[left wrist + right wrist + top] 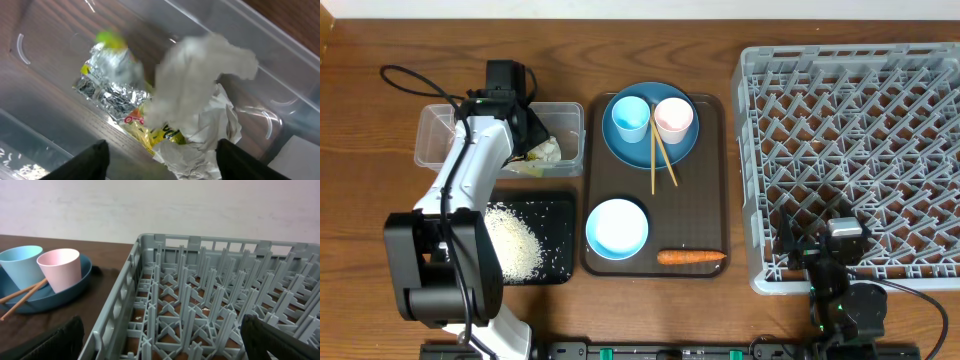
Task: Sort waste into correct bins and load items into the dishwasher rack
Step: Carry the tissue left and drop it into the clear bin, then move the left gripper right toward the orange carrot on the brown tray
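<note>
— While the left gripper (162, 145) hangs over the clear tub (435, 140), how do its fingers stand?
— Spread apart and gripping nothing. Both dark tips show at the near edge of the wrist view, and the crumpled white paper (200, 75) lies below and between them, partly blurred.
— What lies beside the paper?
— The green-yellow and silver wrapper (112, 85), on its left and touching it. Both are inside the tub, at the far left of the table.
— And next to the tub?
— The black tray (555, 205), just on its near side, with the rice grains (515, 245) heaped in it.
— The middle of the table?
— The brown serving tray (710, 180). At its far end is the blue plate (620, 148), carrying the light blue cup (629, 117) on the left and the pale pink cup (673, 118) on the right. The chopsticks (660, 160) run from between the cups over the plate's near rim. The white bowl (617, 228) sits near left, and the carrot (691, 257) lies along the near right edge.
— The right gripper (160, 325)?
— Wide open and empty, at the near left part of the grey rack (860, 150), which fills the right side
</note>
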